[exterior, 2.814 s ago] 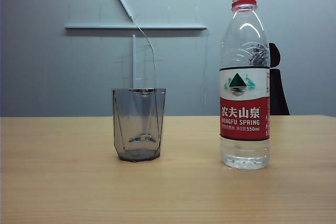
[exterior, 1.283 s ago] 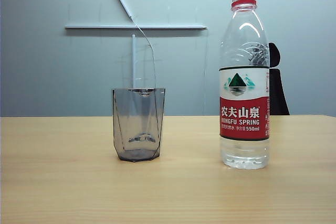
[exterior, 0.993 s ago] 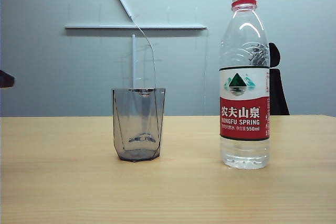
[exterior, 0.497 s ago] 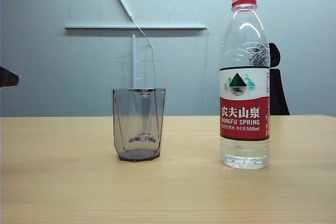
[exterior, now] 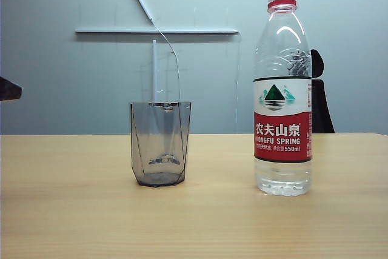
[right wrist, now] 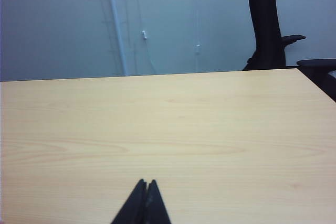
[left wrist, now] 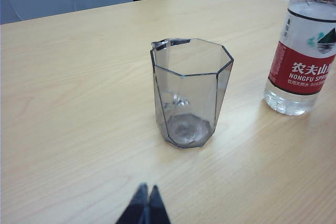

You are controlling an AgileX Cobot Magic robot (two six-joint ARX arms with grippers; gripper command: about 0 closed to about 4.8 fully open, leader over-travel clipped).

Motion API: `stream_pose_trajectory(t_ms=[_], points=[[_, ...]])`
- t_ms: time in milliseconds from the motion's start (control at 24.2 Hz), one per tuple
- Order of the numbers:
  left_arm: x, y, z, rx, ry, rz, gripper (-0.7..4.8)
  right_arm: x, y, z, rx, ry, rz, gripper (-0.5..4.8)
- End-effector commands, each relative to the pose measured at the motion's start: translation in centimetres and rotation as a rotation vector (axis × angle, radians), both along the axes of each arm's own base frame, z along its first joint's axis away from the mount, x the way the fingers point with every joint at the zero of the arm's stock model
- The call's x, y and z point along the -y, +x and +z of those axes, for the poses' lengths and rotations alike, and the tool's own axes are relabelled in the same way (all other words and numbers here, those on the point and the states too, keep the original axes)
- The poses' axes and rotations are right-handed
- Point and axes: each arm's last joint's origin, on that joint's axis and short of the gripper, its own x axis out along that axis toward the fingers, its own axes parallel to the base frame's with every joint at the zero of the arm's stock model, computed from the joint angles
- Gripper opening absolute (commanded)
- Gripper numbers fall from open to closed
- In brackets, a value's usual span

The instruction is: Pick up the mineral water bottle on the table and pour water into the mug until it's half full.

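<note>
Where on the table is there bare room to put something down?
Bare table left of the mug, in front of both, and between mug and mineral water bottle. Nothing is crowded.

Pale wood, smoky grey, red and white

The table (exterior: 73, 210) is showing light tan wood grain; the mug (exterior: 160, 144) is looking smoky-grey and transparent; the mineral water bottle (exterior: 282, 89) is wearing a red neck ring and a red-and-white label with a green mountain logo.
</note>
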Motion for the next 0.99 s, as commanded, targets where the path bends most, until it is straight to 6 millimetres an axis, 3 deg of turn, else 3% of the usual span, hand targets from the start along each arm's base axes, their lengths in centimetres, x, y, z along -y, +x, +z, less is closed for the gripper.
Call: stream_pose_trajectory(t_ms=[41,290,331,372,414,455,497,579,621,828,993], points=[[0.0,0.0,0.2,0.009,-0.011,0.002,-0.02,0.0,0.0,0.1,0.017,0.136,0.023,-0.05],[0.0,0.0,0.2,0.009,-0.011,0.002,-0.02,-0.7,-0.2,0.8,0.046,0.204,0.275,-0.05],[0.0,0.0,0.2,0.009,-0.011,0.002,-0.02,-0.9,-0.4,1.2,0.06,0.228,0.34,0.25],[0.0,0.0,0.2,0.009,-0.011,0.002,-0.02,-1.0,-0.4,1.4,0.05,0.245,0.368,0.84],[0.0,0.0,0.2,0.009,-0.011,0.002,-0.02,-1.3,-0.5,1.5,-0.002,0.281,0.41,2.14],[0.0,0.0,0.2,0.009,-0.011,0.002,-0.02,-1.6,-0.6,1.5,-0.034,0.289,0.43,2.32],[0.0,0.0,0.2,0.009,-0.011,0.002,-0.02,-2.1,-0.7,1.4,-0.062,0.287,0.466,2.88],[0.0,0.0,0.2,0.009,-0.011,0.002,-0.02,-3.1,-0.9,1.4,-0.058,0.244,0.497,4.59],[0.0,0.0,0.2,0.009,-0.011,0.002,-0.02,-3.4,-0.9,1.3,-0.061,0.223,0.496,4.79],[0.0,0.0,0.2,0.009,-0.011,0.002,-0.02,-6.0,-2.2,-0.2,-0.114,-0.007,0.411,4.79],[0.0,0.0,0.2,0.009,-0.011,0.002,-0.02,-7.2,-3.2,-1.6,-0.138,-0.079,0.428,4.79]])
